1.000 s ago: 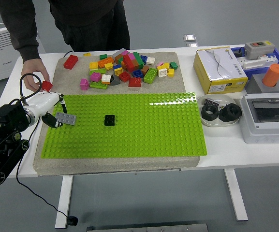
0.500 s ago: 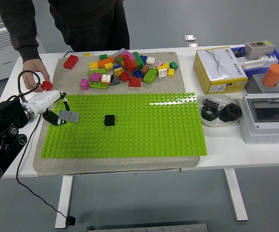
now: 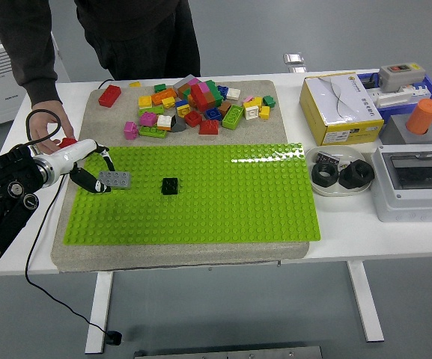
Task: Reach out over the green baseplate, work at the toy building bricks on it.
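1. Grey brick [image 3: 115,179] now over the left part of the baseplate [image 3: 201,194], further in than a second ago.
2. Left hand [image 3: 88,168] pinches it; placing seems next.
3. Black brick [image 3: 170,186] nearby, unmoved.
4. Person's hand [image 3: 49,134] rests on the counter [image 3: 335,224].

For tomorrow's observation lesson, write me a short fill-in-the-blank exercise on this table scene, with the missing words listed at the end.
1. The left hand holds a ____ brick in its fingers over the green baseplate.
2. The brick standing alone on the baseplate is ____.
3. The person's hand rests on a ____ brick at the table's left side.
4. The loose brick pile lies ____ the baseplate, on its far side.

Missing words: grey; black; red; beyond
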